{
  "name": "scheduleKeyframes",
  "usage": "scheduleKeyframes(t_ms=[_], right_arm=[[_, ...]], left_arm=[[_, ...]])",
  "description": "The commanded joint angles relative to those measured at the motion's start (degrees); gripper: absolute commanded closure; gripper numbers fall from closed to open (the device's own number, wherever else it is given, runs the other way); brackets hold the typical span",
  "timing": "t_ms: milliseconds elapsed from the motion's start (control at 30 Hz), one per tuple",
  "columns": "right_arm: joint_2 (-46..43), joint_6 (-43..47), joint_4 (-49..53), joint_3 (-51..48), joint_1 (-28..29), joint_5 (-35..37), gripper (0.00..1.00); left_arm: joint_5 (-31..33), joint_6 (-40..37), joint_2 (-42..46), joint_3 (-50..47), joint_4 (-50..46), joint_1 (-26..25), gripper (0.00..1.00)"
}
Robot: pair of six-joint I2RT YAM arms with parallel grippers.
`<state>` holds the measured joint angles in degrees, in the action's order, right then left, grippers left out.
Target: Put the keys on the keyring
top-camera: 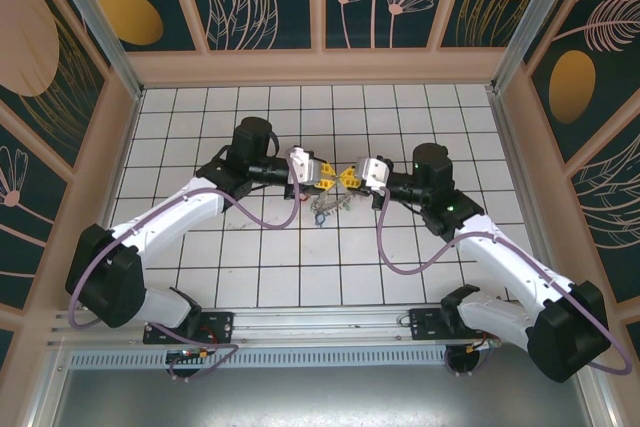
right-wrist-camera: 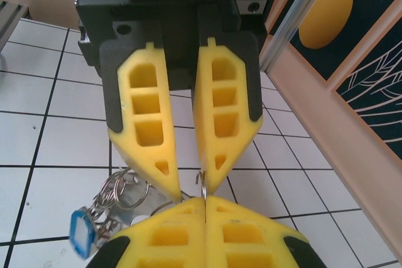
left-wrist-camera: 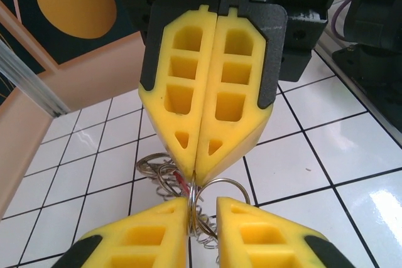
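Above the tiled floor, mid-table, my left gripper [top-camera: 333, 178] and my right gripper [top-camera: 348, 177] meet tip to tip. In the right wrist view my right gripper [right-wrist-camera: 205, 200] is shut on a thin silver ring [right-wrist-camera: 201, 181] that stands on edge. In the left wrist view that ring [left-wrist-camera: 191, 196] sits in the narrow gap of my left gripper [left-wrist-camera: 201, 204], which is open, and it touches only the left finger [left-wrist-camera: 157, 230]. A second silver ring [left-wrist-camera: 246, 184] arcs off to the right. The keys [top-camera: 325, 209] hang bunched in the air below, with a blue tag [right-wrist-camera: 80, 233] and a coiled wire loop [left-wrist-camera: 204, 229] among them.
Wooden walls [top-camera: 320, 65] with aluminium posts [top-camera: 100, 17] box in the white tiled floor [top-camera: 250, 107]. A wall runs close on the right in the right wrist view [right-wrist-camera: 339, 123]. Purple cables [top-camera: 395, 257] hang from both arms.
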<state>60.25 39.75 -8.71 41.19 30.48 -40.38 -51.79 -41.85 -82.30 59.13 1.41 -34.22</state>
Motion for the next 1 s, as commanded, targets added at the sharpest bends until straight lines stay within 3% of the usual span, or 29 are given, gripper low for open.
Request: scheduleKeyframes(t_ms=[0,67,167,367,433,567,967], right_arm=[[-1.1,0.5,-2.8,0.6,0.5,-1.2,1.0],[-0.9,0.8,-2.4,0.6,0.5,-1.0,1.0],[-0.6,1.6,-1.2,0.7,0.5,-0.5,1.0],[0.9,6.7,10.9,4.0,0.5,4.0,0.99],[1.1,7.1,13.7,4.9,0.5,4.9,0.85],[1.0,5.8,14.4,5.6,0.5,6.0,0.73],[4.1,7.3,12.3,8.6,4.4,12.5,0.76]], left_arm=[[0.5,-2.0,-1.0,0.9,-0.8,-0.6,0.82],[1.0,-2.4,-0.9,0.9,-0.7,-0.7,0.85],[1.4,-2.5,-0.7,1.1,-0.5,-0.6,1.0],[5.5,-3.9,2.6,-0.4,1.5,-0.7,1.0],[8.2,-4.2,3.8,-0.5,1.3,-0.9,1.0],[11.2,-4.1,4.3,1.0,-1.2,-1.5,1.0],[10.6,-7.1,3.6,1.7,-3.4,-2.5,1.0]])
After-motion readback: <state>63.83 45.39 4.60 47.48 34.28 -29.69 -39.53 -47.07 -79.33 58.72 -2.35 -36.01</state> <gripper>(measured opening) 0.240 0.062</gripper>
